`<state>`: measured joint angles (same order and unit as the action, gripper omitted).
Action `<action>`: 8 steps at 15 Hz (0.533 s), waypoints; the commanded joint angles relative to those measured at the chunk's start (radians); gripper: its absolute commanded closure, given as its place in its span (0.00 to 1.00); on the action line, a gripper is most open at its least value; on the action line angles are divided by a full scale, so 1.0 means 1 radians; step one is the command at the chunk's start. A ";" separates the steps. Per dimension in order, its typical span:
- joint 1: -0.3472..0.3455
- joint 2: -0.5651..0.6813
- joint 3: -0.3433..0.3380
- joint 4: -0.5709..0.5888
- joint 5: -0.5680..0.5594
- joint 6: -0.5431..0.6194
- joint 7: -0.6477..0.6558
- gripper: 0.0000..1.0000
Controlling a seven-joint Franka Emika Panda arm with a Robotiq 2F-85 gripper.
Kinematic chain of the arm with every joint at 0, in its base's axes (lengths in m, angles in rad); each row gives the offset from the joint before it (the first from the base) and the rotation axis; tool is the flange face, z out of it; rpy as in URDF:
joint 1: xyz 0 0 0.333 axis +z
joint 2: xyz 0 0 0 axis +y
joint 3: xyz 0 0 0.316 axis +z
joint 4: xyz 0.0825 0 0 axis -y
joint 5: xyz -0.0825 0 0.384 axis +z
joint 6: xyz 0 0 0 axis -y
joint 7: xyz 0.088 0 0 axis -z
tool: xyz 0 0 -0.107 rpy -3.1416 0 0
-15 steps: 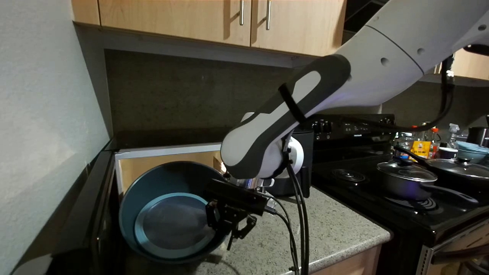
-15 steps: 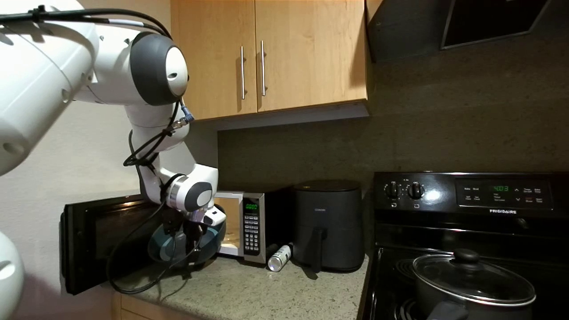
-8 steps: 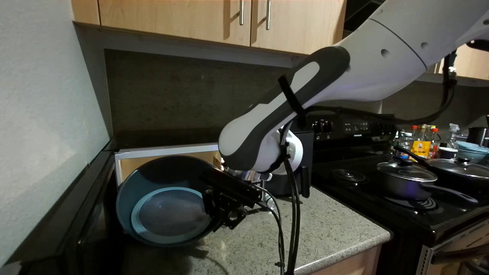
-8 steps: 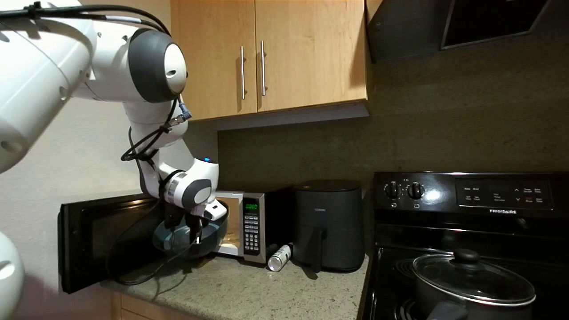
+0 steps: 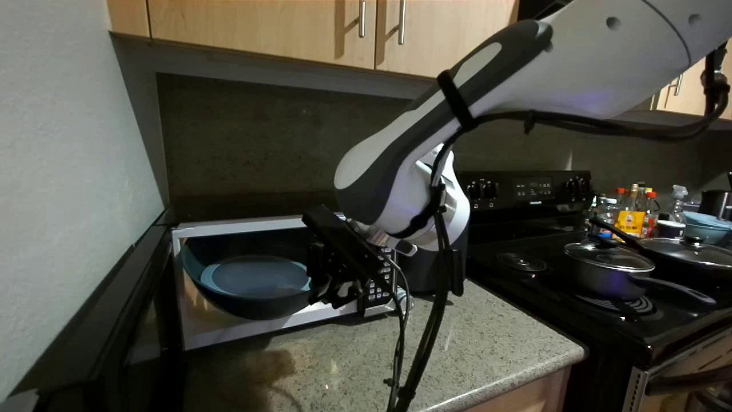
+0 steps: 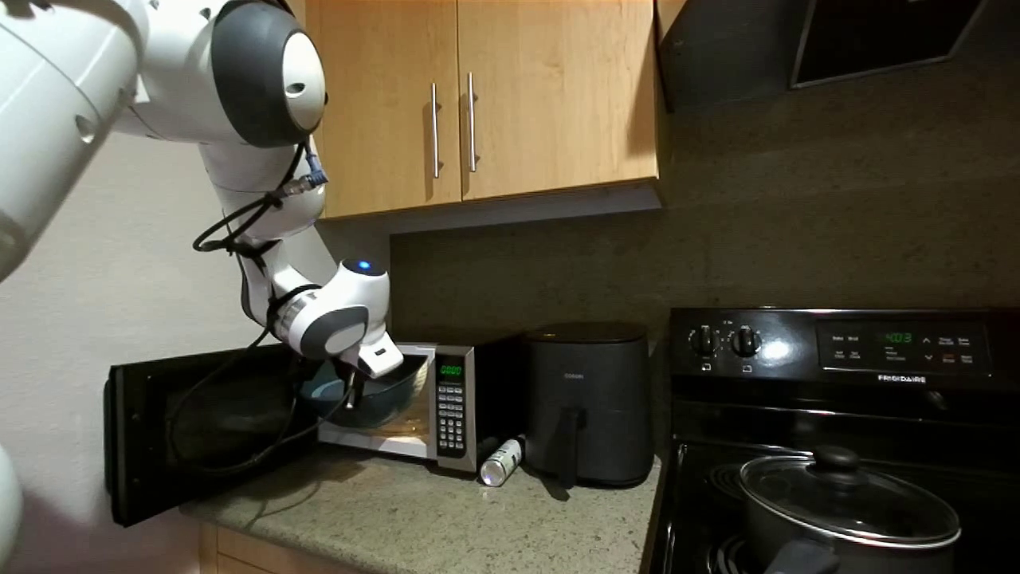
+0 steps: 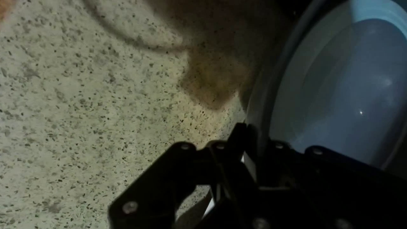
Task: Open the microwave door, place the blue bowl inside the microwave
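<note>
Okay, so my claw [image 7: 257, 140] is clamped on the rim of the bowl [image 5: 251, 280], holding it up at the mouth of the microwave [image 6: 456, 406]. Only one side's gripped, so it could droop or twist and catch low going in.

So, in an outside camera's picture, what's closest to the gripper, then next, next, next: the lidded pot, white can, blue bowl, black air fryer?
In an exterior view:
1. Blue bowl: its rim is in the gripper.
2. White can: to the right, beside the microwave.
3. Black air fryer: just right of the can.
4. Lidded pot: far right, on the stove.
</note>
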<state>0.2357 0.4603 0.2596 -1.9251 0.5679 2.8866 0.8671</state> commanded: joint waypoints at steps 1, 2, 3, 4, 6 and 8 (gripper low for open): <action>-0.007 -0.044 0.014 -0.035 0.075 0.068 0.003 0.94; 0.006 -0.033 -0.005 -0.027 0.059 0.039 0.015 0.94; 0.020 -0.024 -0.026 -0.025 0.038 0.026 0.033 0.94; 0.036 -0.011 -0.050 -0.017 0.014 0.004 0.052 0.94; 0.066 0.013 -0.098 0.008 -0.025 -0.029 0.103 0.94; 0.084 0.041 -0.133 0.049 -0.074 -0.082 0.151 0.94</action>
<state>0.2861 0.4801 0.1825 -1.9327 0.5561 2.8579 0.9236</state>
